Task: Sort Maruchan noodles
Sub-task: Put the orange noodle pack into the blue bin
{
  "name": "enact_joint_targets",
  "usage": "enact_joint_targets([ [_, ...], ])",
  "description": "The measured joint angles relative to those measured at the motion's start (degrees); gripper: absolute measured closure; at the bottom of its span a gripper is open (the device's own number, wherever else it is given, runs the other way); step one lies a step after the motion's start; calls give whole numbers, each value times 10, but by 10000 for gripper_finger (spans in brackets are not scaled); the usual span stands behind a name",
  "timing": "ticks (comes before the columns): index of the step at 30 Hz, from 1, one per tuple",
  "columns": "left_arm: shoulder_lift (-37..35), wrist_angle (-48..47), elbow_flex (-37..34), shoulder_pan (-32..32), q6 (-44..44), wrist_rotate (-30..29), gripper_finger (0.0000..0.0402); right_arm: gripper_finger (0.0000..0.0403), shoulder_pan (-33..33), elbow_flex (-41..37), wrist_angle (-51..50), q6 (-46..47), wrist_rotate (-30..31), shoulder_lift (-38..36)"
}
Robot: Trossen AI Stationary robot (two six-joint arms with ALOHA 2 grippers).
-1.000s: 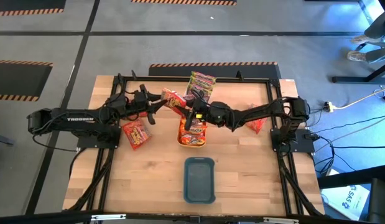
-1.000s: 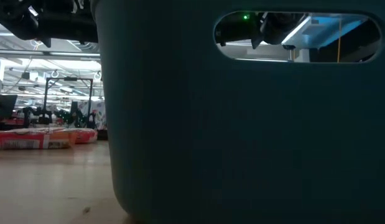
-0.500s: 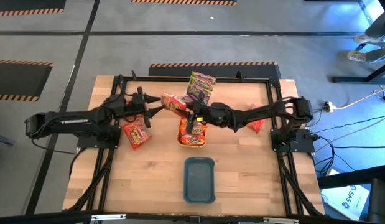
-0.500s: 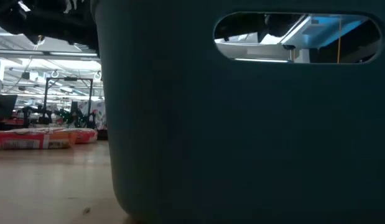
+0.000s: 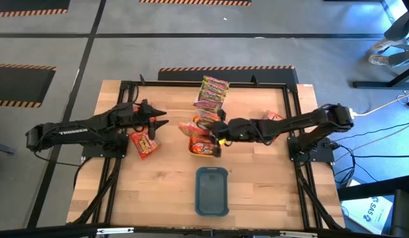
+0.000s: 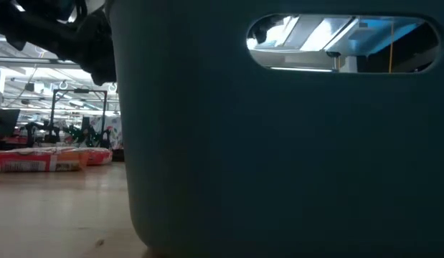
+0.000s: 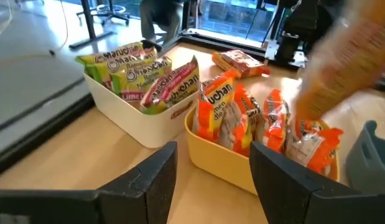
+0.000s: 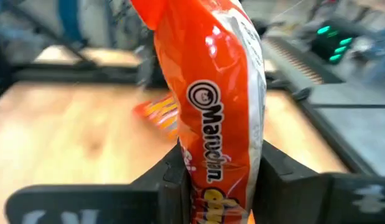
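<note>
Right gripper clenched on an orange Maruchan packet over the already-full orange tray near table centre, left gripper released and empty beside it; risk: packet lands on upright packets and slides off the tray rim.

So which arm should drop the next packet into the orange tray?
The right. Its end effector already grips an orange packet above the orange tray. The left end effector is open and empty, off to the tray's left.
</note>
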Motion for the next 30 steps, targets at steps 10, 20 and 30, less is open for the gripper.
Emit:
enact_joint_targets([
  [10,4,-6,0,-6,-37,27,209,311,63,23,-169,62,-123,-40],
  [20,4,-7,0,-28,-38,22,209,310,104,176,-417,118,-177,2],
  [30,4,-11,0,-42,-28,-28,209,309,104,251,-537,109,-247,114],
])
